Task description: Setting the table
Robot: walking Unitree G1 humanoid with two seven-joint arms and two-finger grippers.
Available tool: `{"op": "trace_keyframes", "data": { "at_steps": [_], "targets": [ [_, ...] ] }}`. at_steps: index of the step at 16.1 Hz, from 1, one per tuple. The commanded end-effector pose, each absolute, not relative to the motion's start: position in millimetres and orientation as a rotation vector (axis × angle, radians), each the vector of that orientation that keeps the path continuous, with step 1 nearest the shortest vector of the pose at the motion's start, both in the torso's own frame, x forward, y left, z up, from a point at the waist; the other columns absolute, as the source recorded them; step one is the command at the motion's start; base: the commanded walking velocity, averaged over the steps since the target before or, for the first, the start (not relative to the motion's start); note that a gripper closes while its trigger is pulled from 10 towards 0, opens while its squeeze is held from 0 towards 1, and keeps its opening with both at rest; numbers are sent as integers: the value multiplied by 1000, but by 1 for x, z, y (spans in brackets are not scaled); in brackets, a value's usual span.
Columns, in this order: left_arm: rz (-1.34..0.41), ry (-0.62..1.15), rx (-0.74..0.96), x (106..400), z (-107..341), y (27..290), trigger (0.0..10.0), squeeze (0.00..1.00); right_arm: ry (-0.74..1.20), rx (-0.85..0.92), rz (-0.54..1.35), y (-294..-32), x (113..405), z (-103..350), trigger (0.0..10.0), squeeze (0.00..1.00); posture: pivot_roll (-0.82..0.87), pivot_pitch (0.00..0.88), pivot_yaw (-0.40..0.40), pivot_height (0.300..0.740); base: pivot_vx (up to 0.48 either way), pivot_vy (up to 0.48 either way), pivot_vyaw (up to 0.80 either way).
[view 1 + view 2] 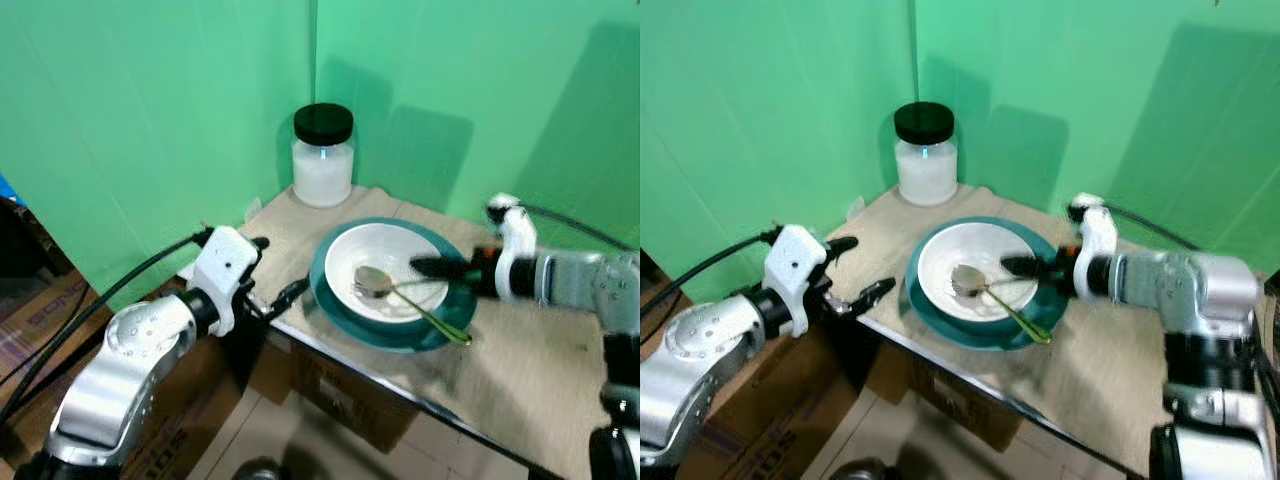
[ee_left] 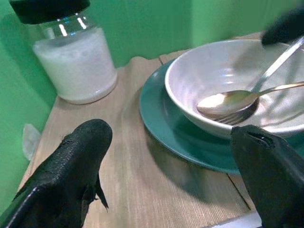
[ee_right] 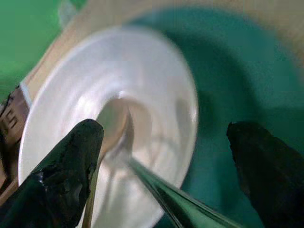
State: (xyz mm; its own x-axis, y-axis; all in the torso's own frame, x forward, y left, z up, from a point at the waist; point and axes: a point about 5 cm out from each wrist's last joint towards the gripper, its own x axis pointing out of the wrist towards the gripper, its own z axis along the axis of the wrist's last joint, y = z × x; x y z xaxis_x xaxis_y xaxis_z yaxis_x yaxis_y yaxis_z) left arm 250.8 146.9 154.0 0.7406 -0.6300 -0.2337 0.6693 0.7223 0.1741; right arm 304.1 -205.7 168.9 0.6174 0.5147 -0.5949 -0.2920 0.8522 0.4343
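Note:
A white bowl (image 1: 385,250) sits on a teal plate (image 1: 330,290) on the wooden table (image 1: 540,370). Inside the bowl lie a gold spoon (image 1: 372,282) and a green-handled fork (image 1: 440,322), whose handle reaches out over the plate's right rim. My right gripper (image 1: 430,267) hovers over the bowl's right side, open; in the right wrist view the cutlery handle (image 3: 156,185) runs between its spread fingers untouched. My left gripper (image 1: 275,268) is open at the table's left edge, pointing toward the plate (image 2: 161,118) and bowl (image 2: 209,71), holding nothing.
A glass jar (image 1: 322,160) with white contents and a black lid stands at the table's back corner. Green backdrop walls (image 1: 150,120) close in behind and to the left. Cardboard boxes (image 1: 330,400) sit under the table, and another box (image 1: 40,310) lies far left.

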Motion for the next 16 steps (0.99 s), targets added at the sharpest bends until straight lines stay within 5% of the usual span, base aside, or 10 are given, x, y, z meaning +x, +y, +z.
{"op": "trace_keyframes", "data": {
  "at_steps": [1, 4, 16],
  "targets": [
    [-718, 151, 270, 251, 157, 146, 10000, 0, 721, 303, 447, -216, 309, 181, 10000, 0, 84, 0, -20, 740, 0, 0, 0],
    [-717, 148, 268, 252, 157, 144, 10000, 0, 633, 245, 404, -235, 322, 201, 10000, 0, 76, 0, -18, 740, 0, 0, 0],
    [-741, 148, 280, 256, 154, 141, 10000, 0, 587, -58, 611, -196, 363, 170, 10000, 0, 71, 0, -13, 740, 0, 0, 0]
  ]
}}
